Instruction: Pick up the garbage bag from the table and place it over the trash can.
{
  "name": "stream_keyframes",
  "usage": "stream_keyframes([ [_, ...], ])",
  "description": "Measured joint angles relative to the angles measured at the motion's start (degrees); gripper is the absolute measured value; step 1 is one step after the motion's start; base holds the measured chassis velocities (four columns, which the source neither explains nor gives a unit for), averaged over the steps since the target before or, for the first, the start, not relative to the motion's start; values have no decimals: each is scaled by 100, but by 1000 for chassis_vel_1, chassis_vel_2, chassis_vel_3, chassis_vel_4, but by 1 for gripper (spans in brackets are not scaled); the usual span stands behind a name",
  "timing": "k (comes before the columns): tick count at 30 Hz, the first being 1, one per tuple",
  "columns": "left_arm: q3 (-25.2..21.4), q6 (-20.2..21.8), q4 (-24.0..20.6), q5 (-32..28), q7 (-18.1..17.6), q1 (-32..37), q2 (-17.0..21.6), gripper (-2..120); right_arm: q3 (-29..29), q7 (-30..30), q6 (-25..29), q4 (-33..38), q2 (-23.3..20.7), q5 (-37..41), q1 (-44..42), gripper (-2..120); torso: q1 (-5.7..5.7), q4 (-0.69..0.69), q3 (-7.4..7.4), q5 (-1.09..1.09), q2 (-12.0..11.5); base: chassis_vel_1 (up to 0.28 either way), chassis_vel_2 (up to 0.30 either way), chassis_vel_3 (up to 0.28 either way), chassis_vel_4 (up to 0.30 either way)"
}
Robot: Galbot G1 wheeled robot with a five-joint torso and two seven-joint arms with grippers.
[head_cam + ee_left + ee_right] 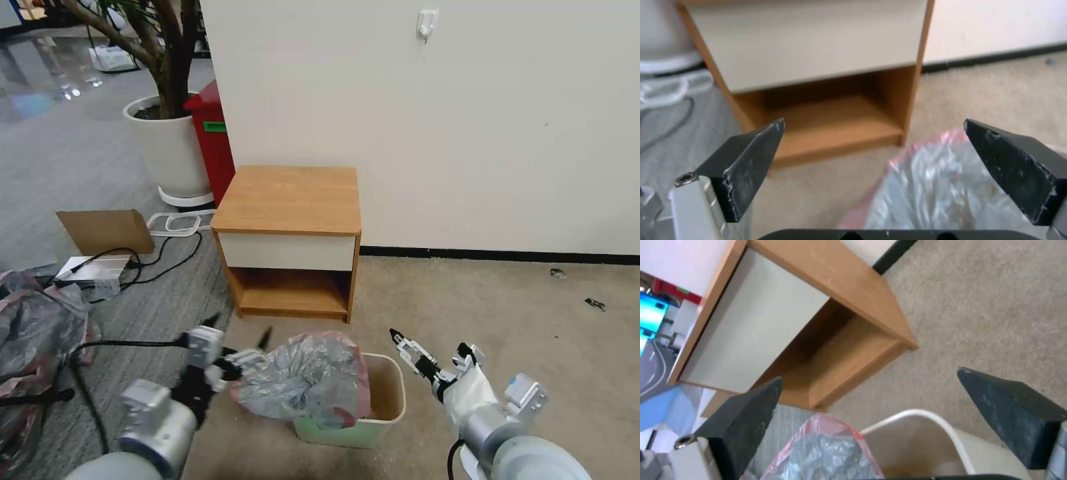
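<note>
Wrinkly translucent grey garbage bag (308, 382) with pinkish-red rim draped over the small cream plastic trash can's (387, 393) left side, left gripper (241, 341) beside it, fingers apart, right gripper (427, 353) spread empty, orange-brown wooden table (288, 200) beyond.

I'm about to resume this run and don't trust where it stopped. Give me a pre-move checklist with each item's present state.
1. Garbage bag off the table: ok.
2. Bag on the trash can: ok, draped on its left side.
3. Bag covering the whole opening: not ok, right part bare.
4. Left gripper open, beside the bag: ok.
5. Right gripper open, right of the can: ok.
</note>
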Motion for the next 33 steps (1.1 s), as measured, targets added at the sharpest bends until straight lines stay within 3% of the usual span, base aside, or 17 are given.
stream_keyframes([
  [10,1092,351,530,59,-756,-371,-183,98,115,-6,15,10,90,-31,-81,100,0,0,0,0,0,0,0,0,0],
  [12,1338,421,544,64,-974,-352,-237,90,107,-8,19,-4,118,-61,-87,100,0,0,0,0,0,0,0,0,0],
  [15,1420,458,544,64,-1105,-332,-252,85,104,-9,19,-14,131,-72,-87,100,0,0,0,1,0,0,0,0,0],
  [16,1485,500,554,63,-1244,-323,-270,79,102,-10,20,-29,145,-89,-84,100,0,0,0,1,0,0,0,0,0],
  [24,1724,777,747,-236,-2000,-470,-344,71,82,-105,61,-139,216,-343,-91,100,0,0,0,0,0,0,0,0,0],
  [33,1670,767,909,-460,-2251,-638,-351,65,25,-132,131,-268,251,-556,-88,100,0,0,0,0,0,0,0,0,0],
])
